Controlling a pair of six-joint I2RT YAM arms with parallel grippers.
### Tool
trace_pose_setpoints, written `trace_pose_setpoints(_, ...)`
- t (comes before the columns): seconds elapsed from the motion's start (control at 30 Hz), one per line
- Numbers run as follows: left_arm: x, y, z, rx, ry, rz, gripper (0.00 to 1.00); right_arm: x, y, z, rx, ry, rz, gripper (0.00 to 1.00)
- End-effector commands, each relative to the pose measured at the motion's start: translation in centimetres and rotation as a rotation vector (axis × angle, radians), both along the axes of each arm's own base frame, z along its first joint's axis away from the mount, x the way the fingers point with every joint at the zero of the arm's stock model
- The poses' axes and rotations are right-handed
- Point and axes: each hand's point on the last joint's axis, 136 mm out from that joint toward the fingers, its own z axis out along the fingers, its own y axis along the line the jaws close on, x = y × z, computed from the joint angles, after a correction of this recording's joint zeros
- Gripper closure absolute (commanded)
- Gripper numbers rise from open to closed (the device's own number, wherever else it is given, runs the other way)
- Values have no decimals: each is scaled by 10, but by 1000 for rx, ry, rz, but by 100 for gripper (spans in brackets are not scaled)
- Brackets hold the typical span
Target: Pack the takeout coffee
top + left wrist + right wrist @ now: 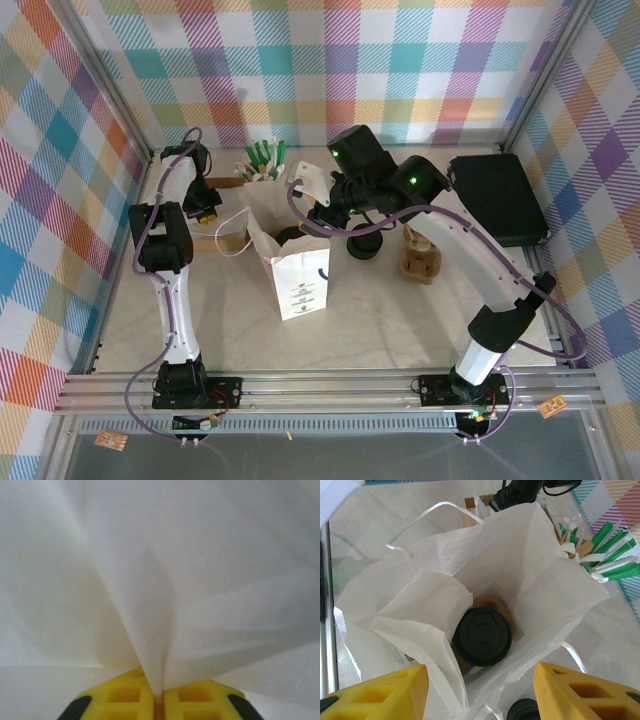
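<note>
Clamps the left pincer (158, 700) tight on a fold of white napkin in the cardboard box left of the white paper bag (150, 580), standing open-mouthed mid-tabletop (380, 320). Finds the coffee cup (482, 636) upright at the bottom of that bag, black lid facing up, paper walls all around it. Holds the right pincer (480, 685) released and spread wide above the bag's mouth, grasping nothing, with a stack of black lids (522, 711) just beside the bag.

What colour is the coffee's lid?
Black lid, best seen in the right wrist view.
</note>
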Motion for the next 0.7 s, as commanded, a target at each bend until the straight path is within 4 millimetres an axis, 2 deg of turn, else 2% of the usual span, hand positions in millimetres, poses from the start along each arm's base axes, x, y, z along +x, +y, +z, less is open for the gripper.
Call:
trace_pose_setpoints(0.0,-2,7,30,22,-33,-3,98,-6,-4,13,39,-21,20,42)
trace_pose_setpoints(0.1,-3,7,36,21,-39,-4,99,-7,-5,15,42,-22,21,42)
trace_pose_setpoints(0.4,3,7,75,25,-137,1,97,-12,-2,22,73,-29,49,42)
trace_pose_setpoints(0.67,3,4,76,6,-141,0,92,-17,-4,25,77,-29,68,42)
